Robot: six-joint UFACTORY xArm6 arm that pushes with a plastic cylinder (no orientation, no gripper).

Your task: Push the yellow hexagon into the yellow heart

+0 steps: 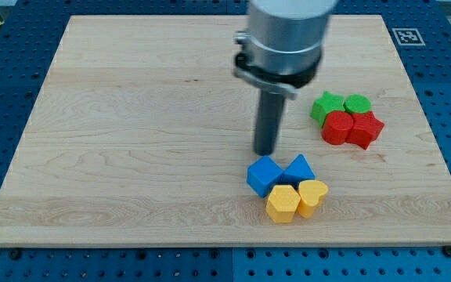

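Yellow hexagon (pixel 283 204) touching yellow heart (pixel 312 197), below my bare tip (pixel 266 152).

Blue cube (pixel 263 175) touching blue triangle (pixel 299 169); green star (pixel 326 106), green cylinder (pixel 358 104), red cylinder (pixel 337 127), red star (pixel 366 129) clustered (view's right).

Lower right of frame: yellow hexagon (pixel 283 204) seemingly touching yellow heart (pixel 312 197), just below my tip (pixel 266 152).

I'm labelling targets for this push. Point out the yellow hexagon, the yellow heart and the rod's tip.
yellow hexagon (pixel 283 203): camera view, on its top face.
yellow heart (pixel 313 193): camera view, on its top face.
my tip (pixel 266 153): camera view, at the rod's very end.
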